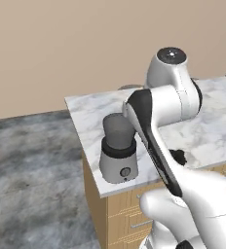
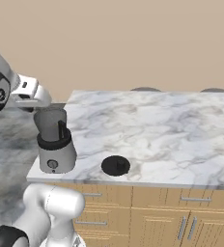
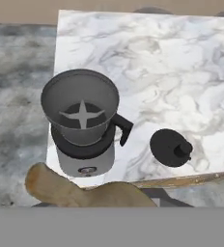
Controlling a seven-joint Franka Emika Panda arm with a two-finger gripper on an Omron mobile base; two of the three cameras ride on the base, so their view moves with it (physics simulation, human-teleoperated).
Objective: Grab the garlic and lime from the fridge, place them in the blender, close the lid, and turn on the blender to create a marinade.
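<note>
On the counter [image 3: 181, 62], the blender [image 3: 85, 125] jar holds only blades.

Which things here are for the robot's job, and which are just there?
For the job:
blender, jar empty and open
lid, lying on the counter beside it
garlic

Just there:
counter
wooden drawers underneath

Marble counter [image 2: 172, 130], wooden drawers [image 2: 181, 212]
</note>
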